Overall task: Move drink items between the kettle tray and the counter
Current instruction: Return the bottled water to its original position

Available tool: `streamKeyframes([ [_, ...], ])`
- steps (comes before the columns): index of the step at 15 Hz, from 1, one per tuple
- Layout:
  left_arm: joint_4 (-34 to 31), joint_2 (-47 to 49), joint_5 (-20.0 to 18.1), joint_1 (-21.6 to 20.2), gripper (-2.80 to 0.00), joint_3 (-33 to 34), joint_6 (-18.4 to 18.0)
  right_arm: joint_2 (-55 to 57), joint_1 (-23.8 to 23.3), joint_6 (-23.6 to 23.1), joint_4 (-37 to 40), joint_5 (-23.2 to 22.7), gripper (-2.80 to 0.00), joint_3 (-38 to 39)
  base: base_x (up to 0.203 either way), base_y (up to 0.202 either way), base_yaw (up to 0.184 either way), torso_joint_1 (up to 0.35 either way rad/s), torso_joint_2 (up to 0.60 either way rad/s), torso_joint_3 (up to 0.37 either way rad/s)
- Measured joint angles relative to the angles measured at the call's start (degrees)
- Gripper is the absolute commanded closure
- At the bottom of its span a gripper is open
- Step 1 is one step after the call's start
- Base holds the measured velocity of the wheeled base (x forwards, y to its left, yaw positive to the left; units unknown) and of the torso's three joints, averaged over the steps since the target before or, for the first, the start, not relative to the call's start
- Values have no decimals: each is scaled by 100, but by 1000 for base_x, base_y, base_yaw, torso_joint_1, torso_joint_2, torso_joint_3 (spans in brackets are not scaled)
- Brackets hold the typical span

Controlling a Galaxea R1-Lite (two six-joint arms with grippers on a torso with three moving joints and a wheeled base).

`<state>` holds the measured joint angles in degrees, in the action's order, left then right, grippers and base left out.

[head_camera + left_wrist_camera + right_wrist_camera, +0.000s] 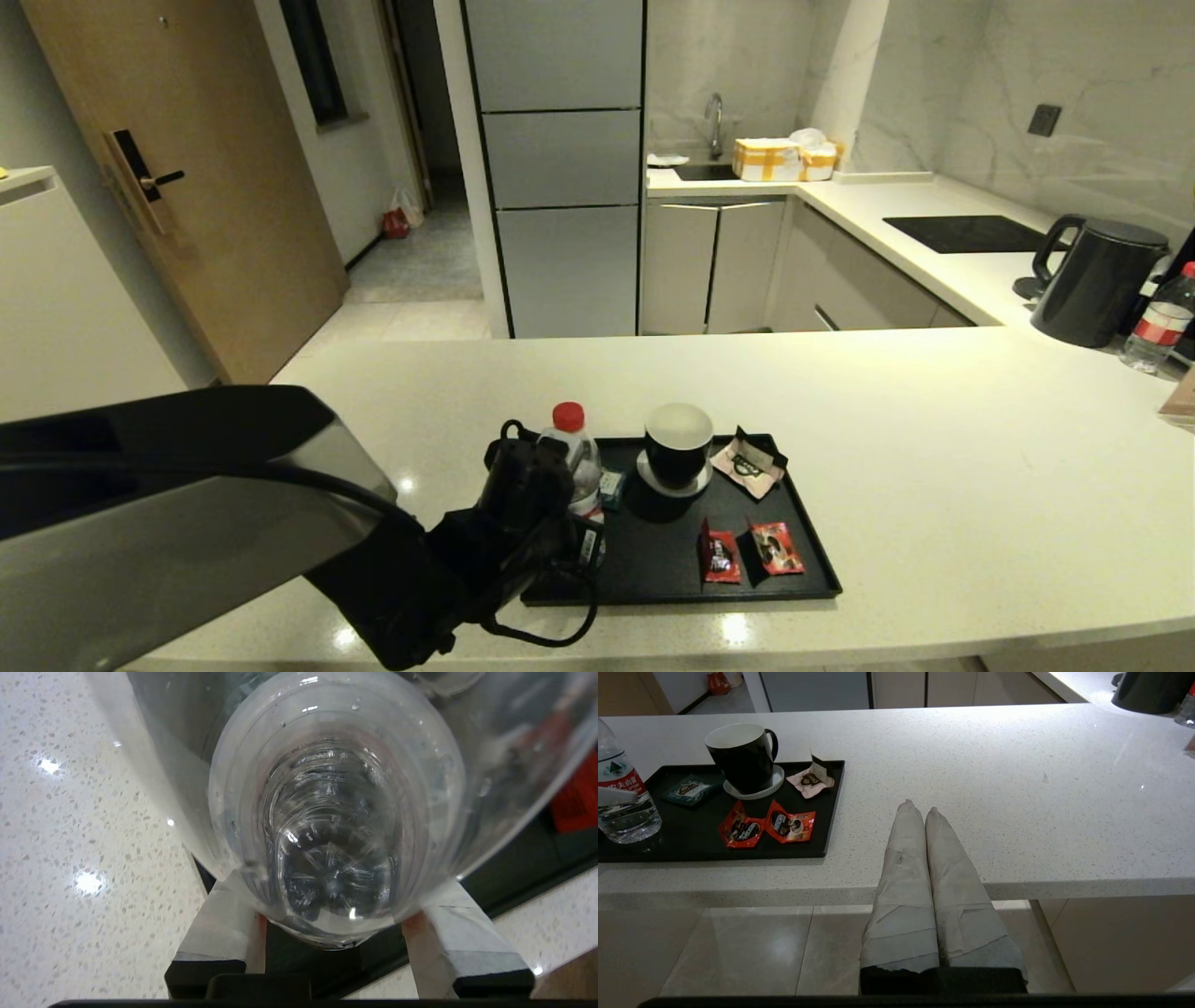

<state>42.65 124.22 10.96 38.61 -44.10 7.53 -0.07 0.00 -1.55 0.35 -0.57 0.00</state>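
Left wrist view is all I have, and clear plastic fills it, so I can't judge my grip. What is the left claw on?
Observer: The left claw is closed on the water bottle, which stands upright with its red cap on top.
Operator: Where is it?
Observer: At the left end of the black tray. I cannot tell whether it has lifted clear.
Operator: What else is on the tray?
Observer: A black mug stands at the back, and two red sachets lie near the front rim.
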Motion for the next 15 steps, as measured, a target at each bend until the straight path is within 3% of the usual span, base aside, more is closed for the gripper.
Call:
streamKeyframes([
  [5, 117, -38, 3, 44, 0, 265, -68, 0, 0, -1, 0, -2, 0, 0, 0, 0, 0, 0, 0, 0],
  [9, 551, 11, -7, 80, 0, 534, -409, 0, 0, 2, -2, -5, 0, 0, 0, 0, 0, 0, 0, 0],
  [15, 696, -27, -16, 104, 0, 748, -405, 0, 0, 1, -2, -4, 0, 0, 0, 0, 0, 0, 0, 0],
])
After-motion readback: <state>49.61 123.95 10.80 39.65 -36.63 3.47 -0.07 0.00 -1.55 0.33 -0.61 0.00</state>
